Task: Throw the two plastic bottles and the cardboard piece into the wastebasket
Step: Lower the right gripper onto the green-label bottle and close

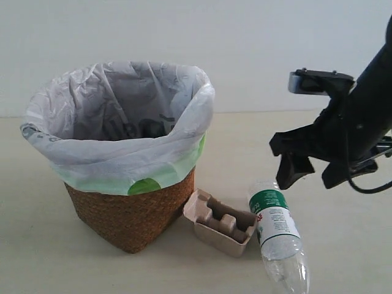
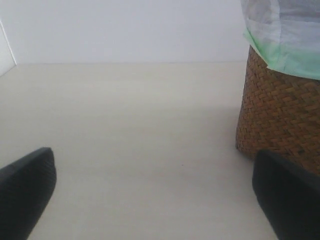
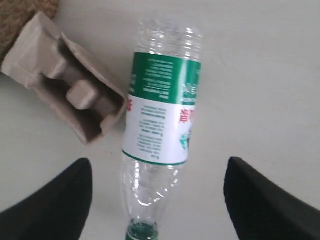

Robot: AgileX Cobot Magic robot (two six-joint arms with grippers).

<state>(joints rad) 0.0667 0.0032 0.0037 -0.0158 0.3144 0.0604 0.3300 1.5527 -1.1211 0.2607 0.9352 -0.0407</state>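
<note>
The wastebasket (image 1: pixel 131 211), brown wicker with a whitish bag over a green one, stands on the left of the table. Against its base rests the beige cardboard piece (image 1: pixel 220 229), and the clear bottle with the green-and-white label (image 1: pixel 274 226) lies just right of it. My right gripper (image 1: pixel 312 174) hangs open above that bottle, touching nothing. In the right wrist view the bottle (image 3: pixel 162 115) lies between the spread fingers (image 3: pixel 270 205), its green cap end nearest the camera, with the cardboard piece (image 3: pixel 67 95) beside it. My left gripper (image 2: pixel 160 200) is open and empty over bare table next to the wastebasket (image 2: pixel 280 115). The red-labelled bottle is out of view.
The pale table (image 1: pixel 305 113) runs back to a white wall. Something dark and indistinct lies inside the basket's bag (image 1: pixel 144 127). A corner of the wicker (image 3: pixel 20 12) shows beside the cardboard in the right wrist view.
</note>
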